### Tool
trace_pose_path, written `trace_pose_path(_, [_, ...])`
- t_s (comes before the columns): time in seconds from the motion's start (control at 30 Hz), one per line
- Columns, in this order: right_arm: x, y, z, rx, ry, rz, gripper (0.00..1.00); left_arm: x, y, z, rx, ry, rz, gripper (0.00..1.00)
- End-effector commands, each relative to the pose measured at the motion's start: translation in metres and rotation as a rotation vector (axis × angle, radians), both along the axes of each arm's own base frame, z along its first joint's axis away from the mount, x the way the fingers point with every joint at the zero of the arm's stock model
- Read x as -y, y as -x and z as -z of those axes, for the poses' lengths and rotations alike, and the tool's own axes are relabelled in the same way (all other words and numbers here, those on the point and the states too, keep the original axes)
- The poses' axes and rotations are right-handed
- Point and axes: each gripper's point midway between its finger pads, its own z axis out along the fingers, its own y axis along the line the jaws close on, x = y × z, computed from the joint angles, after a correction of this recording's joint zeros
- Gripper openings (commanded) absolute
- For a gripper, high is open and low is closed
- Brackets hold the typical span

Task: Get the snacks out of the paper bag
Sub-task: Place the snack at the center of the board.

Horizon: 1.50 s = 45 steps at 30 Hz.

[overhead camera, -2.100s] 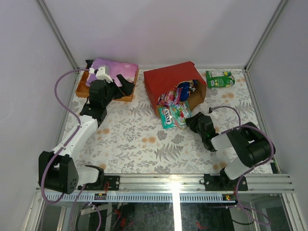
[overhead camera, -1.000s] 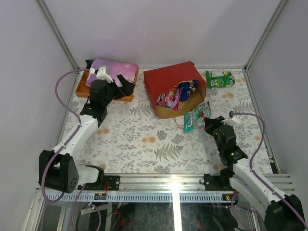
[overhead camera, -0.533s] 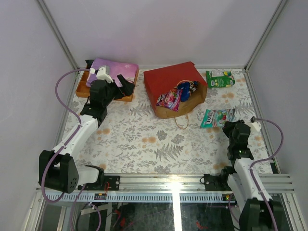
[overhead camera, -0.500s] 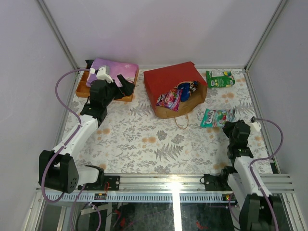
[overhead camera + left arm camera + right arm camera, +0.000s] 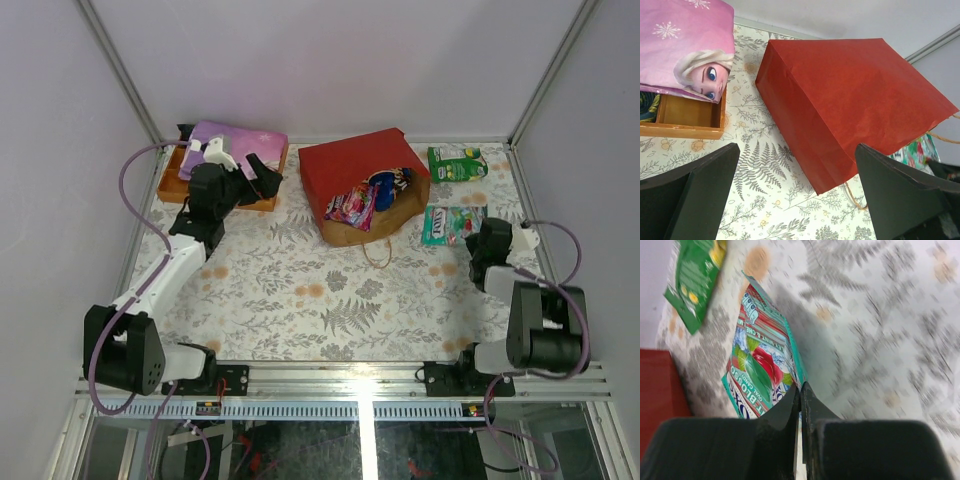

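Left of the paper bag (image 5: 352, 163), an orange wooden tray (image 5: 172, 186) carried a pink-purple cloth (image 5: 243, 136) with a cartoon girl's face printed on it; the left gripper (image 5: 262, 172) hung over the tray's end nearest the bag, its fingers (image 5: 696, 196) spread wide and touching nothing; the bag's red side (image 5: 850, 95) filled the gap between them in the left wrist view. The red bag lay on its side, its long axis running from the far wall toward the arms, its closed bottom away and its brown mouth facing the arm bases; a pink packet (image 5: 351, 206) and a blue packet (image 5: 386, 183) sat in that mouth; a cord handle (image 5: 377, 254) looped onto the table in front of it. Right of the bag and farther back lay a green packet (image 5: 456, 162). Just right of the mouth a teal packet (image 5: 450, 224) was held up by one edge, its long axis across the table; the right gripper (image 5: 801, 394) was pinched together on the edge farthest from the bag.
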Motion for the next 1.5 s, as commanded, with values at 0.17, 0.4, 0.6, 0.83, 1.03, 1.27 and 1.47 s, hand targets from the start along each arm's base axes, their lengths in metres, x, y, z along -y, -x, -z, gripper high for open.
trace_pose_path(0.17, [0.056, -0.092, -0.021, 0.093, 0.008, 0.084, 0.00, 0.000, -0.010, -0.012, 0.036, -0.012, 0.017, 1.00])
trace_pose_path(0.4, [0.068, -0.138, -0.021, 0.089, 0.025, 0.001, 0.01, 0.001, -0.012, -0.007, 0.030, -0.017, 0.023, 1.00])
trace_pose_path(0.6, [0.061, -0.175, -0.027, 0.105, -0.030, -0.121, 0.67, 0.003, -0.015, -0.001, 0.012, -0.025, 0.035, 1.00])
trace_pose_path(0.83, [0.032, -0.121, -0.086, 0.252, -0.028, -0.114, 0.99, 0.002, -0.014, 0.000, 0.015, -0.024, 0.030, 1.00])
trace_pose_path(1.03, [-0.043, -0.062, -0.153, 0.331, 0.096, -0.188, 0.99, 0.012, -0.014, 0.002, 0.017, 0.007, 0.077, 1.00])
trace_pose_path(1.27, [-0.139, -0.034, -0.198, 0.468, 0.036, -0.379, 0.99, 0.011, -0.015, 0.005, 0.004, 0.001, 0.074, 1.00])
trace_pose_path(1.47, [-0.213, -0.006, -0.239, 0.565, 0.031, -0.579, 0.99, 0.012, -0.017, 0.007, -0.009, 0.002, 0.073, 1.00])
